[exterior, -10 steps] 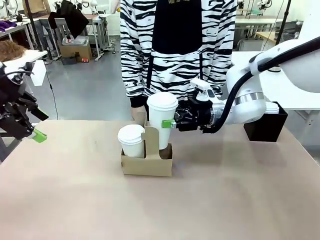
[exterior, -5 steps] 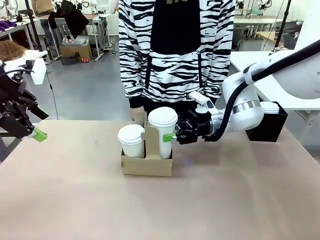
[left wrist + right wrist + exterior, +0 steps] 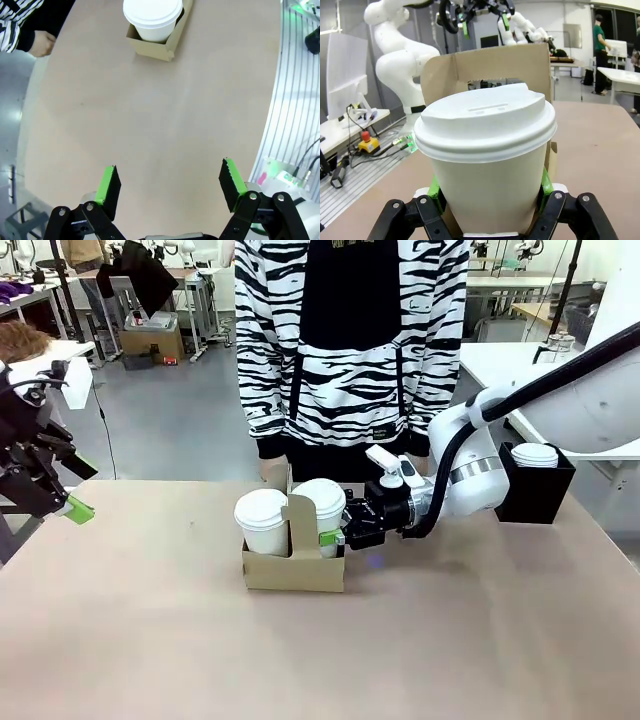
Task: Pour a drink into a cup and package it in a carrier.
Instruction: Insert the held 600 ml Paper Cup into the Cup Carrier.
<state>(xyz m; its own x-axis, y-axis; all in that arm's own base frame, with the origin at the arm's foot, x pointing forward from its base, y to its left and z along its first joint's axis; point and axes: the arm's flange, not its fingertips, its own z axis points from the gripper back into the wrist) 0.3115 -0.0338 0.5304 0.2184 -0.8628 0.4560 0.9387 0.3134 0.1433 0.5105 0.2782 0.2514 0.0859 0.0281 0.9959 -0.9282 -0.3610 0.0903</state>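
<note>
Fingers of right gripper (image 3: 334, 537) clamped on cup (image 3: 320, 512) in carrier (image 3: 294, 570), left gripper (image 3: 170, 187) fingers spread, empty.

Robotics lab, other worktables (image 3: 520, 285), concrete floor (image 3: 180, 410)

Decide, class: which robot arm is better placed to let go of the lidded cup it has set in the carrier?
The right. Its gripper is shut on the cup in the cardboard carrier; the left gripper hangs open, far off.

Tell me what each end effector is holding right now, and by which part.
The right end effector grips the lidded white paper cup by its side wall below the lid, seated in the cardboard carrier. The left end effector is open, holding nothing.
</note>
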